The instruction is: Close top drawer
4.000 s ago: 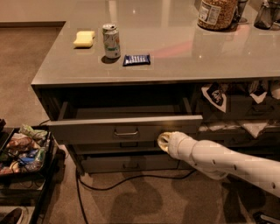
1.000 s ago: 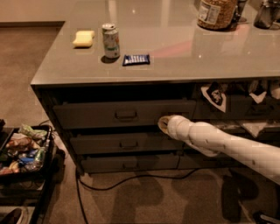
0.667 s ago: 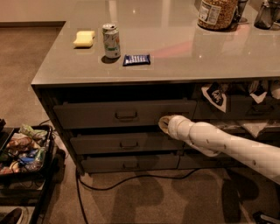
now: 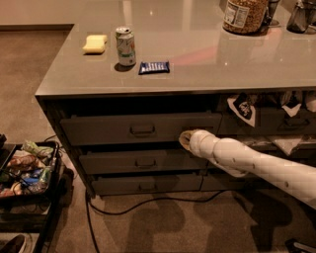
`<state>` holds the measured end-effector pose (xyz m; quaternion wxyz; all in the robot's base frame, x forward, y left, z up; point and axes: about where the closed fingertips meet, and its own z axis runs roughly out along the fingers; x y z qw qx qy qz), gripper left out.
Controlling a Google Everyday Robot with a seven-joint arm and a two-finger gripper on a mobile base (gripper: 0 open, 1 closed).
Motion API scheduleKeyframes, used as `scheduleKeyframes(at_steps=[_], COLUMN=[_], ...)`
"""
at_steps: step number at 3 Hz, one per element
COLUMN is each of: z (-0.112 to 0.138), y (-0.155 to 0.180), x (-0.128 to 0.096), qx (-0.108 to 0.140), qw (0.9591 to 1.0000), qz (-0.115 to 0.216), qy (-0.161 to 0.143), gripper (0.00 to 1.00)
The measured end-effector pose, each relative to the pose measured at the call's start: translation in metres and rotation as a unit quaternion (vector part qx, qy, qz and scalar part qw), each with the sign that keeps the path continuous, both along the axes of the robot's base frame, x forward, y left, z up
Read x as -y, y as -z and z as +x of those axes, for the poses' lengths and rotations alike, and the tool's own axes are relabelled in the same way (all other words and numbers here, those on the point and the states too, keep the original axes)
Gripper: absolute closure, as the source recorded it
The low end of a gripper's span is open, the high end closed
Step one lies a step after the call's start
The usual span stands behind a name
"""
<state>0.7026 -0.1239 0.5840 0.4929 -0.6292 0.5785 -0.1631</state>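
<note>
The top drawer [image 4: 108, 129] is a wide dark-grey drawer with a small central metal handle [image 4: 142, 130]. Its front sits nearly flush under the counter, and its inside is hidden. My gripper [image 4: 184, 140] is at the end of the white arm [image 4: 247, 163] that reaches in from the right. It is against the right end of the drawer's front, at its lower edge.
Two shallower grey drawers [image 4: 143, 163] lie below. Narrower drawers with white cloth pennants [image 4: 242, 107] are to the right. On the counter [image 4: 197, 64] stand a sponge [image 4: 95, 43], a can [image 4: 126, 46], a blue packet [image 4: 154, 67] and a jar [image 4: 244, 15]. A bin of snacks [image 4: 24, 170] and a cable [image 4: 148, 202] are on the floor.
Four seconds ago the top drawer stood pulled out with my gripper at its front. Now it is pushed in nearly flush. Over the last second nothing visibly moved.
</note>
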Motion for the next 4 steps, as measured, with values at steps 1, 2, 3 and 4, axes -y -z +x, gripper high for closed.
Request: scheduleKeyframes(at_steps=[1,2,3,4], z=[0.000,0.000,-0.006,-0.027], y=[0.001,0.001,0.001,-0.015], x=[-0.001,-0.001,-0.004,-0.010], qx=[0.005,0.005,-0.006,-0.010], qw=[1.0000,1.0000,0.9998,0.9982], qz=[-0.003,-0.003,-0.005,-0.028], qy=[-0.001,-0.001,-0.019,-0.051], gripper=[1.00,1.00,1.00,1.00])
